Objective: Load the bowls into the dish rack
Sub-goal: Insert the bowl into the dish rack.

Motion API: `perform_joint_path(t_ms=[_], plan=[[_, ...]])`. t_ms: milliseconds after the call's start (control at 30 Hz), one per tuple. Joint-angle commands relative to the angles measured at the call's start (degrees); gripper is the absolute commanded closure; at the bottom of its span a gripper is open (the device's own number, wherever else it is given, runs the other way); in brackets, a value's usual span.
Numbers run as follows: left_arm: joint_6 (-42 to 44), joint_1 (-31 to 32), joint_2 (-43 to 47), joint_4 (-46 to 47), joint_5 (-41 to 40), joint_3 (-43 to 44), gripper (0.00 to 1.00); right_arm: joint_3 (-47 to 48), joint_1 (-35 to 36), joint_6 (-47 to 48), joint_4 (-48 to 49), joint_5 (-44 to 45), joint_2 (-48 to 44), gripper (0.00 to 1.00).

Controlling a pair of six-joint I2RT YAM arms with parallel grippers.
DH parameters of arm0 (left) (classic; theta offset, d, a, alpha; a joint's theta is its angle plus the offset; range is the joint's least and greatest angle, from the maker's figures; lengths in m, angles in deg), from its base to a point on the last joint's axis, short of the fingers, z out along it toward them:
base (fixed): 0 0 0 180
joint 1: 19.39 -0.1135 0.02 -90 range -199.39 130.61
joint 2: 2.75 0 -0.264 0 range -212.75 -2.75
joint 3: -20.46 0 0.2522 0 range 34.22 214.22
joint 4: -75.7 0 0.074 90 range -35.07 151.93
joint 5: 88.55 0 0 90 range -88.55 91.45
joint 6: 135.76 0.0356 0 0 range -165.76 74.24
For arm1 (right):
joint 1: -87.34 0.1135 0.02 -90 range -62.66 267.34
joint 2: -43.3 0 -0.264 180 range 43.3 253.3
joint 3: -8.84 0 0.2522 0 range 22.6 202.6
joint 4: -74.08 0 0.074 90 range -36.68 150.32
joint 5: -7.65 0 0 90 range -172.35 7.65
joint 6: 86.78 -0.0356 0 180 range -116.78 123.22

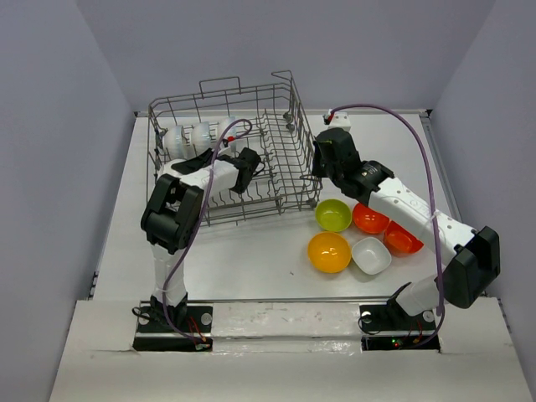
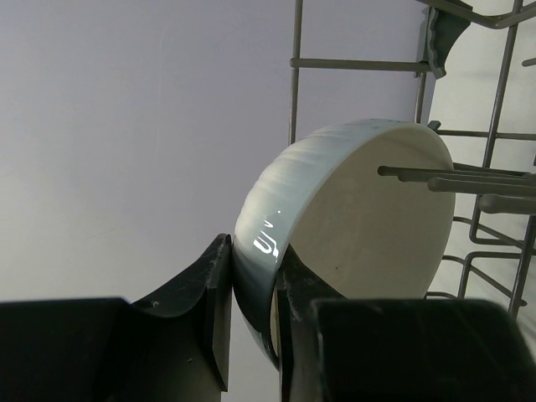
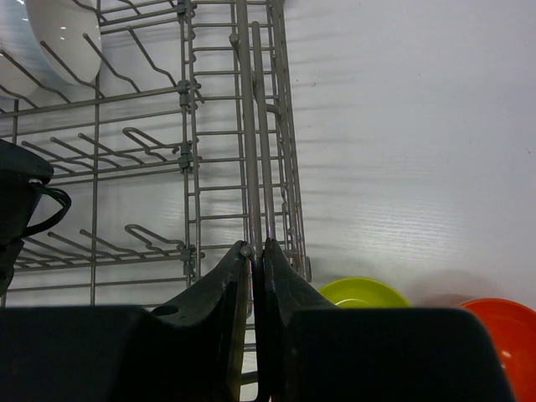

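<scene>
though cropped below, left jaws tight on white bowl [image 2: 368,226], right jaws on rack [image 3: 249,151]

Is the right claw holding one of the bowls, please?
No, the right claw is clamped on a wire of the dish rack at its side.

Top external: high, behind the near edge, looking down over the whole table [image 1: 251,251]. Left wrist: very close on white bowl [image 2: 368,218] inside dish rack [image 2: 295,84]. Right wrist: close, along the rack's right side; lime bowl [image 3: 362,291] shared with top view.
</scene>
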State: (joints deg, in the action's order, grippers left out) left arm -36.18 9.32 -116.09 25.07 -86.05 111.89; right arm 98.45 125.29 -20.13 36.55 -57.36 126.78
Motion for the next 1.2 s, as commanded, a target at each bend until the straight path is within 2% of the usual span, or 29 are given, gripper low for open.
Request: perform_joint_path(t_ms=[0, 200, 1167], plan=[[-9.75, 3.02, -1.53, -0.66, 12.27, 2.22, 0.82, -0.71, 0.10, -2.49, 2.94, 0.67, -1.22, 0.99], [-12.13, 3.02, -1.62, -1.46, 14.90, 3.01, 0.74, -1.15, 0.10, -2.49, 3.29, 0.85, -1.30, 0.99], [-12.31, 2.93, -0.39, 2.32, 27.39, 2.75, 0.61, -1.15, 0.10, -2.13, 3.64, 0.76, -1.74, 0.99]])
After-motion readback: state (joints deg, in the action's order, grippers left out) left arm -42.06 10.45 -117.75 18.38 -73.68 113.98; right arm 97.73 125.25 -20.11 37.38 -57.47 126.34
